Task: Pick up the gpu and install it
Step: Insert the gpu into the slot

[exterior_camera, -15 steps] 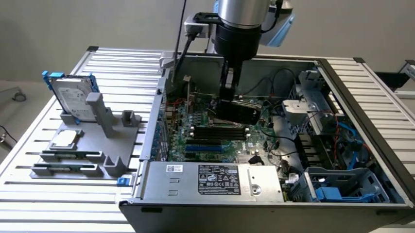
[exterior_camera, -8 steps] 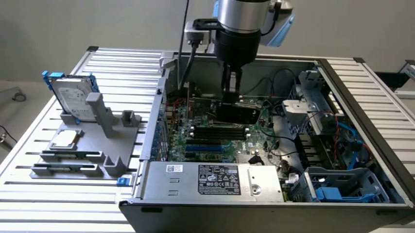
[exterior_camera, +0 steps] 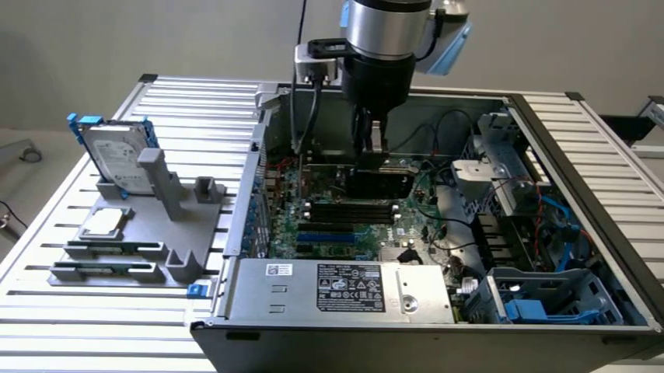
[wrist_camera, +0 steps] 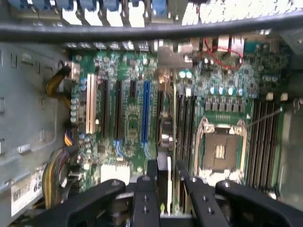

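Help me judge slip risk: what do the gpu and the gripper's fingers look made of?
The gpu: black shroud face, probably smooth plastic; dark, even surface. The gripper fingers: matte black, plastic or coated metal, can't tell which; small round fastener holes show.

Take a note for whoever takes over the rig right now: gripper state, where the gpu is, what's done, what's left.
Gripper: shut on the gpu, down inside the open computer case.
Gpu: held on edge above the motherboard, near the expansion slots.
Done: gpu picked up and brought into the case.
Left: not yet released; whether it is seated cannot be told.
Hard drive and CPU chip sit on the grey stand at the exterior view's left.
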You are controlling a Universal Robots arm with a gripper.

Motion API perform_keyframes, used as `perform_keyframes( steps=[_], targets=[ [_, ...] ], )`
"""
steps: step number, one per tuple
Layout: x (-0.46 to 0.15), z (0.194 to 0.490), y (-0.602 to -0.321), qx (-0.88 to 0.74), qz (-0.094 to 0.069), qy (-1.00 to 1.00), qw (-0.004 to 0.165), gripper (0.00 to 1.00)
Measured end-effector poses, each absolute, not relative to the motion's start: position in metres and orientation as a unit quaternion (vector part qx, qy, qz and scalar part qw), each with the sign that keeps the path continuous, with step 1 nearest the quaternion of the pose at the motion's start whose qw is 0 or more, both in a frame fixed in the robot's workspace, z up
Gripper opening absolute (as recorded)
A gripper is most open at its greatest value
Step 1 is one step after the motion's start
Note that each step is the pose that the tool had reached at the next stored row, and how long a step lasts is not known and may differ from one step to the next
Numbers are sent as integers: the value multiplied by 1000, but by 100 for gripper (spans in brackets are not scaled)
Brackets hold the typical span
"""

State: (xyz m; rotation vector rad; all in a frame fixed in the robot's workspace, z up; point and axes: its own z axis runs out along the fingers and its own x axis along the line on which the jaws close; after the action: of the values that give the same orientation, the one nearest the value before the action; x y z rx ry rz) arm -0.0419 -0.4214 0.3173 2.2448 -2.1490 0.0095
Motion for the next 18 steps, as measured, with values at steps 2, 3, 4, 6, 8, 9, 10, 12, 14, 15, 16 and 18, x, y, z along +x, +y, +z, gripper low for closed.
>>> perform_keyframes(
  steps=[2, 3, 4, 6, 8, 9, 10, 12, 14, 15, 16, 18],
  targets=[
    [-44, 317, -423, 722, 3, -692, 17, 26],
    [-46, 316, -424, 722, 3, -692, 17, 26],
    [-48, 315, -424, 721, 3, -692, 17, 26],
    [-51, 313, -424, 720, 3, -694, 16, 26],
    [-54, 311, -425, 719, 3, -695, 16, 26],
    [-56, 310, -425, 719, 4, -695, 16, 26],
    [-58, 308, -426, 718, 4, -696, 16, 26],
    [-61, 306, -427, 717, 4, -696, 16, 26],
    [-63, 304, -429, 717, 4, -697, 16, 26],
    [-63, 302, -430, 716, 4, -698, 16, 26],
    [-64, 300, -431, 715, 4, -698, 16, 26],
    [-65, 297, -432, 714, 5, -700, 16, 26]
  ],
)
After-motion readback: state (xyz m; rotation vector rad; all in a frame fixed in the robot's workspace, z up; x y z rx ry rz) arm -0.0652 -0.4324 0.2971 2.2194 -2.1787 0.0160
